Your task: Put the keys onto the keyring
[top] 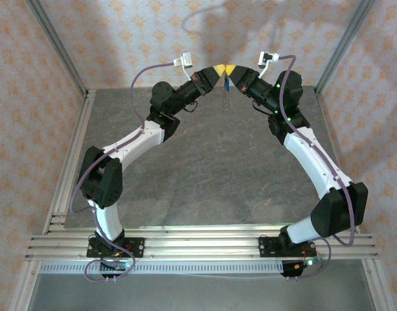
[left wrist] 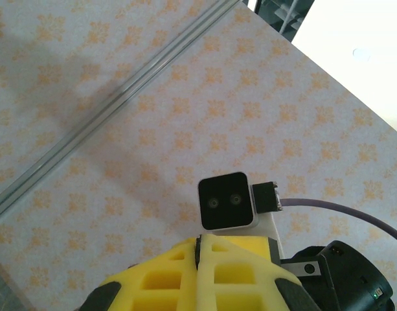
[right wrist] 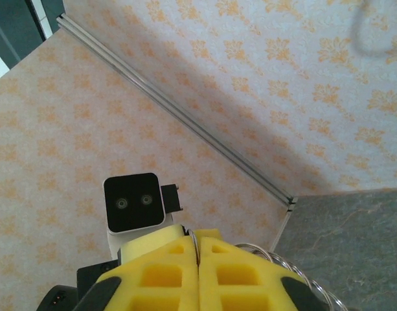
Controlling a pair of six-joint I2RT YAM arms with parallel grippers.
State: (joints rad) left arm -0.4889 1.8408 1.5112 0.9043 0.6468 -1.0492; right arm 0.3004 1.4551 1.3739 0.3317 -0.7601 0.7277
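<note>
The key (top: 227, 84) shows in the top view as a small blue speck hanging in the air just under the spot where the two grippers meet, high above the far part of the table (top: 204, 175); its blade is too small to make out. The keyring (right wrist: 285, 264) appears in the right wrist view as thin pale coiled loops curving out from behind the right gripper's (right wrist: 198, 243) yellow fingers (right wrist: 166, 272); those fingers are pressed together with only a hairline seam between them, clamped on the ring. How the key joins the ring cannot be told.

In the top view the right gripper (top: 232, 69) and the left gripper (top: 214, 69) point at each other, tips almost touching, both arms raised and bent inward. In the left wrist view the left gripper (left wrist: 199, 243) is also closed tight, pad against pad; a thin dark sliver sits at the top of its seam, too slight to identify.

Each wrist looks at the other: the right wrist camera (left wrist: 227, 202) faces the left; the left wrist camera (right wrist: 135, 202) faces the right; patterned wallpaper (top: 120, 32) lies behind both.
</note>
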